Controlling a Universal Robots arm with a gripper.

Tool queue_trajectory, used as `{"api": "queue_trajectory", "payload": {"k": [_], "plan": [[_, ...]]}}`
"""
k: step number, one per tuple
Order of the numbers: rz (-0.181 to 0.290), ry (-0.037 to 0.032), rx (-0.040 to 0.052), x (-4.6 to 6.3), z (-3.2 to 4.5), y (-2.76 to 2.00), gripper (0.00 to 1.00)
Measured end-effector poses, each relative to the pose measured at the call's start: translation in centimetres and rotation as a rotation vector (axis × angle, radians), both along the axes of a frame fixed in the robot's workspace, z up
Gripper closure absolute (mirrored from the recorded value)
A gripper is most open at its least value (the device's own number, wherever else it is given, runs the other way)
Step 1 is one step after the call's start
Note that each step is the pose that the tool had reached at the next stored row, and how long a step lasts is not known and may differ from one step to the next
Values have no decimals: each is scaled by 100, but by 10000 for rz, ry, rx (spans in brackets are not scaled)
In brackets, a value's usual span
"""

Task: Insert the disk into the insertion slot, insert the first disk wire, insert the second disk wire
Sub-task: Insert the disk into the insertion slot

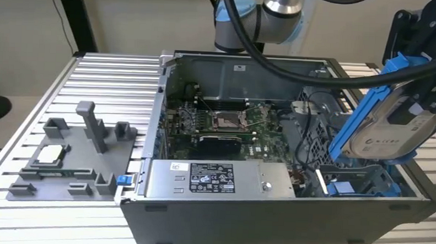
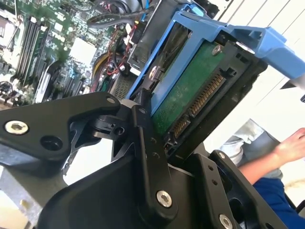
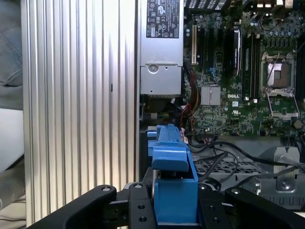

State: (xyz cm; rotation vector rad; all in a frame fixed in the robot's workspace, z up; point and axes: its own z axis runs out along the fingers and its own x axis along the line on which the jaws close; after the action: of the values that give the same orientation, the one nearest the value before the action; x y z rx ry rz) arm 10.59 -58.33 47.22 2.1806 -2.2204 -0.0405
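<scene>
My gripper (image 1: 419, 103) is shut on the disk (image 1: 391, 129), a silver-grey drive with a white label in a bright blue carrier. I hold it about upright, just above the case's front corner at the exterior view's right. Below it lies the insertion slot (image 1: 359, 180), a grey sheet-metal bay with blue fittings, and the disk hangs apart from it. The second wrist view shows the disk's green circuit board (image 2: 190, 90) between my black fingers (image 2: 147, 143). The blue carrier (image 3: 174, 186) stands between them in the first wrist view. Black cables (image 3: 224, 148) lie nearby; which are disk wires I cannot tell.
The open computer case holds a motherboard (image 1: 218, 122), a grey labelled power-supply box (image 1: 215, 180) and a perforated metal cage (image 1: 313, 140) beside the slot. A grey fixture block (image 1: 69, 159) sits on the slatted aluminium table (image 1: 109, 78). A person's hand (image 2: 290, 148) is beyond the disk.
</scene>
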Motion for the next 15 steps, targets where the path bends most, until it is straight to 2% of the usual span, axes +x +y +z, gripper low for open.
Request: {"api": "queue_trajectory", "payload": {"k": [9,15], "plan": [[-1,0,1,29,-76,1,100],[-1,0,1,32,-100,1,100]]}}
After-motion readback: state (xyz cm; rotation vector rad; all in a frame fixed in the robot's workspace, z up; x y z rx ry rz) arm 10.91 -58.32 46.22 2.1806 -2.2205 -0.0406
